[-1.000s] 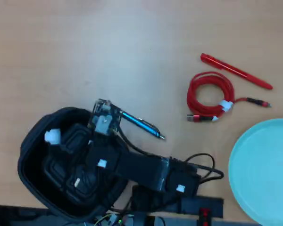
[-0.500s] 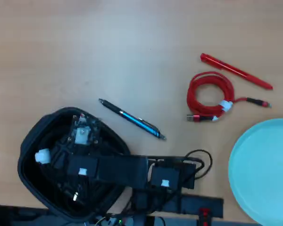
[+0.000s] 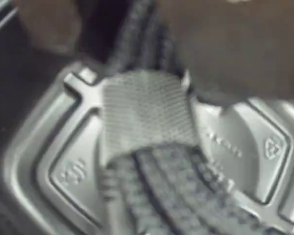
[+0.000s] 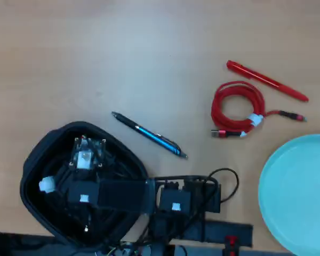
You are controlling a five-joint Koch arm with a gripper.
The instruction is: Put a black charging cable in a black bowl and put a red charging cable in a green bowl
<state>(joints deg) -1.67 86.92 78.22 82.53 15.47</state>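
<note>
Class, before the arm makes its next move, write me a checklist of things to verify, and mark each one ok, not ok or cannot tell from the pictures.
1. Black charging cable lies inside the black bowl: ok, the wrist view shows it on the ridged bottom.
2. Pincer has let go of that cable: cannot tell, its fingertips show in neither view.
3. Red charging cable is inside the green bowl: not ok, it lies coiled on the table.
4. Green bowl has nothing in it: ok for the part in view.
5. Red pen lies apart from the red cable: ok, though close.
</note>
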